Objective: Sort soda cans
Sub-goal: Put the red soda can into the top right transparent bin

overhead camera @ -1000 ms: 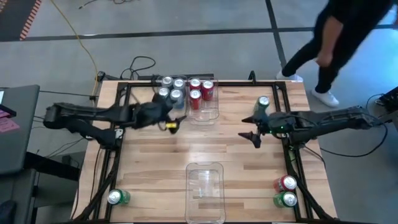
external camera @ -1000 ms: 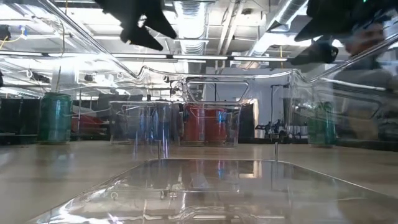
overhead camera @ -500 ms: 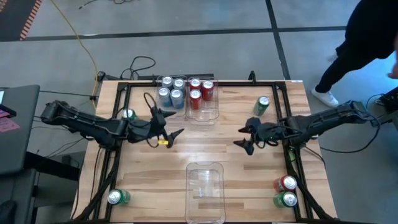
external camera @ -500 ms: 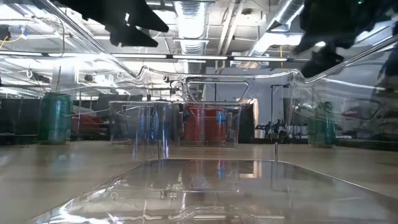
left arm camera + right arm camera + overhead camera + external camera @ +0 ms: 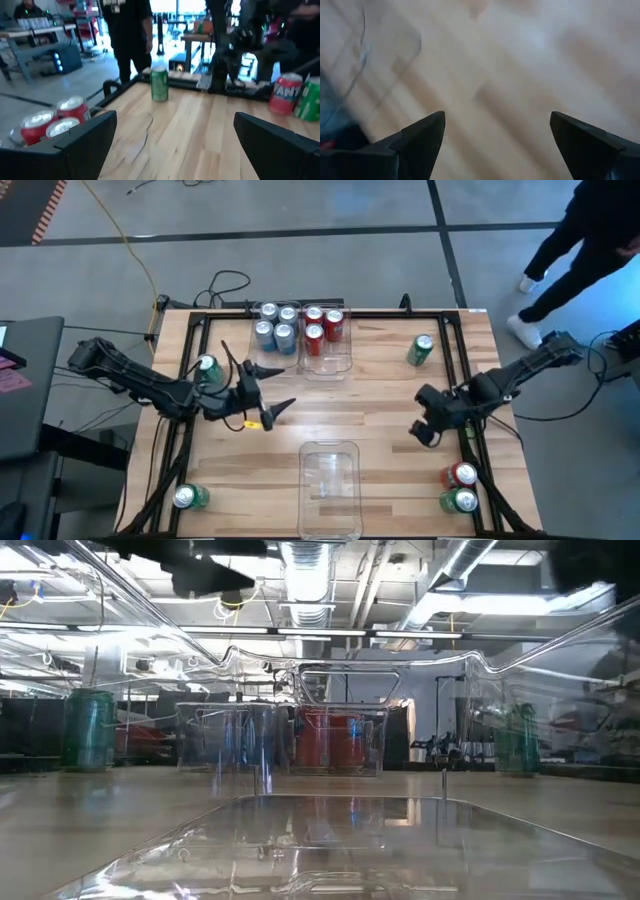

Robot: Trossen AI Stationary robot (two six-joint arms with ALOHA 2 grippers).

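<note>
Wooden table: your left gripper and right gripper, both spread and empty, flank the near bin. Sorted cans partly fill the two far bins.

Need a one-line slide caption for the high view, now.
Both open grippers, left and right, hover empty over the table; five cans await sorting.

The only lettering that can be made out is on the red cylindrical soda can with a silver top, standing on the light wooden worktop in the left wrist view: white capitals reading "ANTA", the first letter cut off. Nothing else is legible.
</note>
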